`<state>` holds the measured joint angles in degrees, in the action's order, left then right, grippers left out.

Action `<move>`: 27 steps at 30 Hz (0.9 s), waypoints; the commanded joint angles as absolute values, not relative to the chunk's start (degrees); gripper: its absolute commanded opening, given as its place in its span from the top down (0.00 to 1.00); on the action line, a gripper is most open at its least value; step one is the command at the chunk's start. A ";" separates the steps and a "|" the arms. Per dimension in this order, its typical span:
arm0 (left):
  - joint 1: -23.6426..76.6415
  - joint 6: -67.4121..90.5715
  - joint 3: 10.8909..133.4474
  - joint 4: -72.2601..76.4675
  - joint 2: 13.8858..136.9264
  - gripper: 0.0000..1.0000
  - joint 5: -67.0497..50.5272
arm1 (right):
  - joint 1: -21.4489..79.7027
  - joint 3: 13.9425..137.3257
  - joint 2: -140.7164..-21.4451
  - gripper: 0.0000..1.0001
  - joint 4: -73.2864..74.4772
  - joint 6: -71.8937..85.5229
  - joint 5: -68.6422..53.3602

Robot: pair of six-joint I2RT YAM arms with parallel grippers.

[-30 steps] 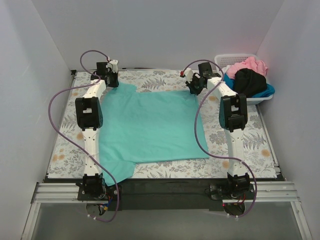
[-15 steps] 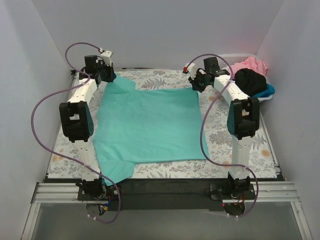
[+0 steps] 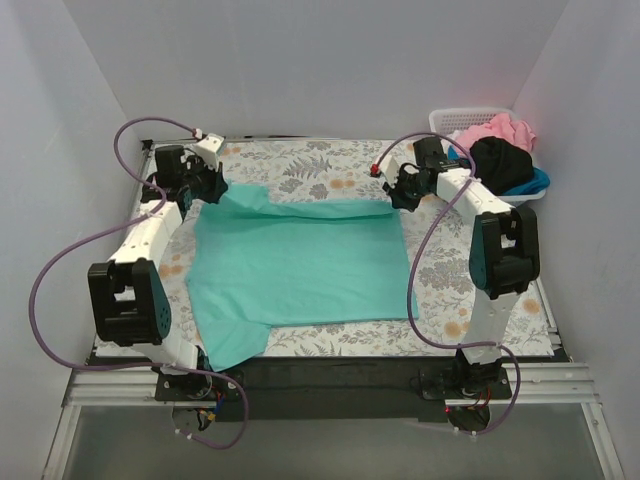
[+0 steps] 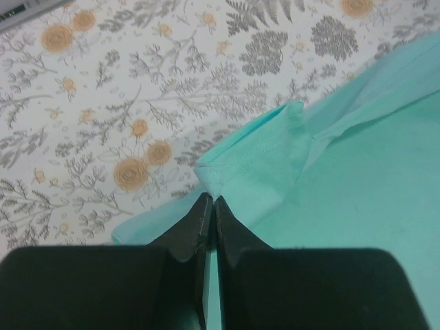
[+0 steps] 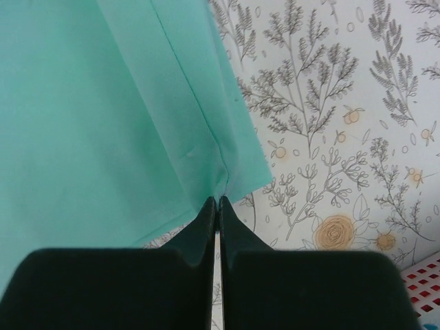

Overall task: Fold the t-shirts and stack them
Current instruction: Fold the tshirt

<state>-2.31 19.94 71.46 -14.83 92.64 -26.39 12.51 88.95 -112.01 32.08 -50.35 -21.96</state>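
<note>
A teal-green t-shirt [image 3: 300,265] lies spread on the floral table cloth [image 3: 320,160]. Its far edge is lifted and starts to fold toward the near side. My left gripper [image 3: 212,186] is shut on the shirt's far left corner; in the left wrist view the black fingertips [image 4: 212,201] pinch the teal hem [image 4: 261,151]. My right gripper [image 3: 400,193] is shut on the far right corner; in the right wrist view its tips [image 5: 218,201] pinch the teal edge [image 5: 137,117]. Pink [image 3: 497,130], black [image 3: 500,163] and blue [image 3: 537,181] shirts sit in the basket.
A white lattice basket [image 3: 470,120] stands at the far right corner, its rim showing in the right wrist view [image 5: 423,289]. White walls close the table on three sides. Purple cables loop from both arms. The near left sleeve [image 3: 230,345] hangs toward the table's front edge.
Both grippers have pulled the shirt's far corners up and toward the near side. The far edge has lifted and moved inward, and both arms have swung outward.
</note>
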 commanded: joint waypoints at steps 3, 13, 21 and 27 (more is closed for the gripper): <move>-2.64 16.26 61.99 -15.64 83.16 1.00 -26.63 | 12.57 83.68 -106.61 0.99 32.61 -54.31 -23.73; -2.64 12.48 51.16 -15.65 81.21 1.00 -21.45 | 13.27 78.93 -108.46 0.99 34.54 -56.25 -23.20; -2.72 10.02 50.18 -14.33 84.10 1.00 -18.55 | 14.50 76.11 -108.37 0.99 34.72 -57.22 -22.15; -3.42 6.51 55.28 -20.03 86.57 1.00 -18.54 | 14.41 77.96 -107.84 0.99 34.72 -57.92 -19.87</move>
